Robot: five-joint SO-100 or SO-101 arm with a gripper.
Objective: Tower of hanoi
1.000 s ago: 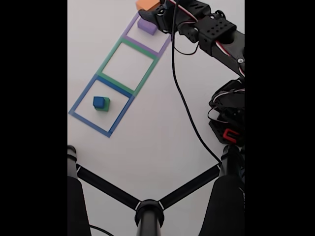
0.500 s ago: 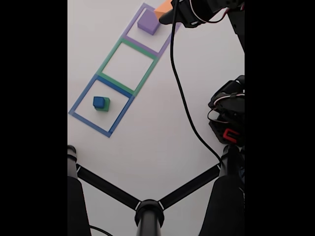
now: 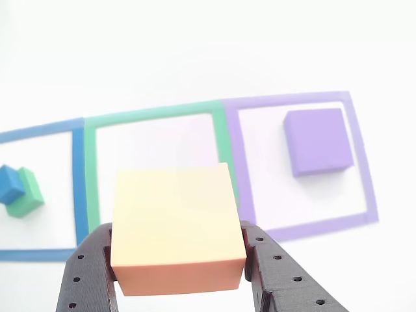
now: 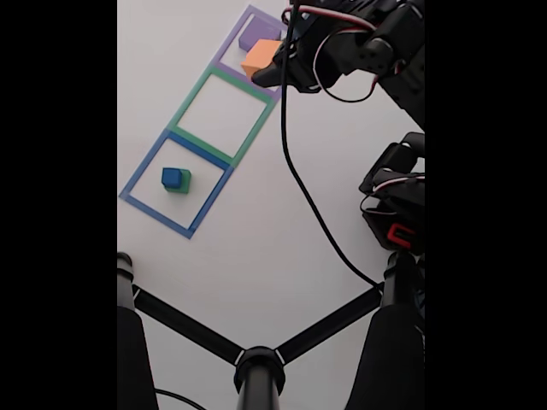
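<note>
Comparing with the earlier frame: we find the orange block (image 4: 260, 57) carried from the top edge down toward the green outline (image 4: 224, 104).
Gripper (image 3: 179, 270): we see its jaws clamped on the orange block's sides.
Orange block: matte, square, raised off the table.
Purple block (image 3: 318, 141): inside the purple outline (image 3: 364, 175).
Blue block (image 3: 10, 183): touching the green block (image 3: 27, 193), inside the blue outline (image 3: 78, 182).
</note>
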